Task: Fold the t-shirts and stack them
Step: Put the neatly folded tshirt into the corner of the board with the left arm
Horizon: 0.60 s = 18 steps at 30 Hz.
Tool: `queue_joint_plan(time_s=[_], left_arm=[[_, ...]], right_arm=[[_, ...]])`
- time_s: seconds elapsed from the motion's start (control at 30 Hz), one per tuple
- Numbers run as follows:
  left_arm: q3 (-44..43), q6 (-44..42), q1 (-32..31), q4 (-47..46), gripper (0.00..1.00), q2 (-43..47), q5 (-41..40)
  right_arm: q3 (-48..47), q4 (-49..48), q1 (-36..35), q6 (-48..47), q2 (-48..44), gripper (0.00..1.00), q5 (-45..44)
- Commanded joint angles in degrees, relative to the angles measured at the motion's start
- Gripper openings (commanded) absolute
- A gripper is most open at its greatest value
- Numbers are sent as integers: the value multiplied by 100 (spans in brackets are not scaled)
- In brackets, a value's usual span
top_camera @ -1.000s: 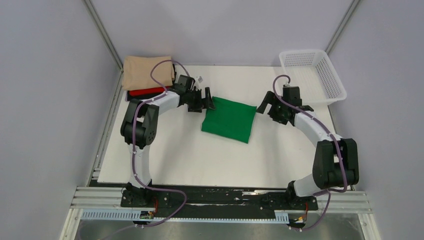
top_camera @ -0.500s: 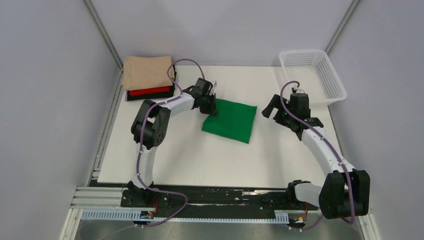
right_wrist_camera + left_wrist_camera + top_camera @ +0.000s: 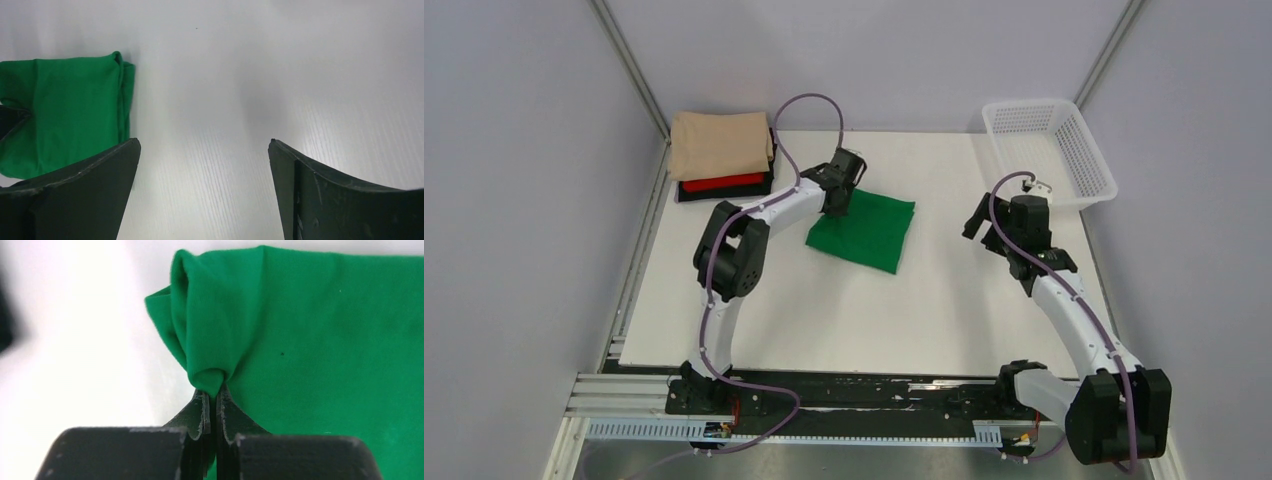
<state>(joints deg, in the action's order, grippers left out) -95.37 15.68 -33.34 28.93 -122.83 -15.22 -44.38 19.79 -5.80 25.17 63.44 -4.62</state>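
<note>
A folded green t-shirt (image 3: 864, 231) lies mid-table. My left gripper (image 3: 835, 203) is shut on the middle of the shirt's left edge; in the left wrist view the green cloth (image 3: 300, 340) bunches into a pinched fold right at the closed gripper (image 3: 215, 392). A stack sits at the far left corner: a beige t-shirt (image 3: 721, 145) on top, a red one (image 3: 720, 183) under it, a black one (image 3: 686, 194) at the bottom. My right gripper (image 3: 980, 218) stands open to the right of the green shirt, apart from it, with only bare table between its fingers (image 3: 95, 180); the green shirt (image 3: 65, 120) shows at left there.
A white mesh basket (image 3: 1051, 150) stands at the far right corner. Grey walls with metal posts close in the table on three sides. The white table (image 3: 854, 320) runs to the arm bases at the near edge.
My left gripper closed on the green shirt's left edge and has dragged the shirt leftward, toward the stack. The right arm pulled back to the right, still open.
</note>
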Motion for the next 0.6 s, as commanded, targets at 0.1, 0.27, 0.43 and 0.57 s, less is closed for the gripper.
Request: queue_joint_plan(time_s=[0.1,0.27,0.43,0.57], left_arm=[[-976,-1507,254,-200,0,73,-2249],[-1554,-2102,627,-458,0,-101,-2640],[-1997,-2764,984,-627,0,-242,-2824],[-2165,-3264,1173,-1076,0,-171,-3031]], right_arm=[[302,-596,14,29,-407,100,-913],[488,-897,13,-4,-475,100,-1031],[504,-916,13,-38,-439,100,-1159],[510,-916,12,-38,-414,100,-1199]])
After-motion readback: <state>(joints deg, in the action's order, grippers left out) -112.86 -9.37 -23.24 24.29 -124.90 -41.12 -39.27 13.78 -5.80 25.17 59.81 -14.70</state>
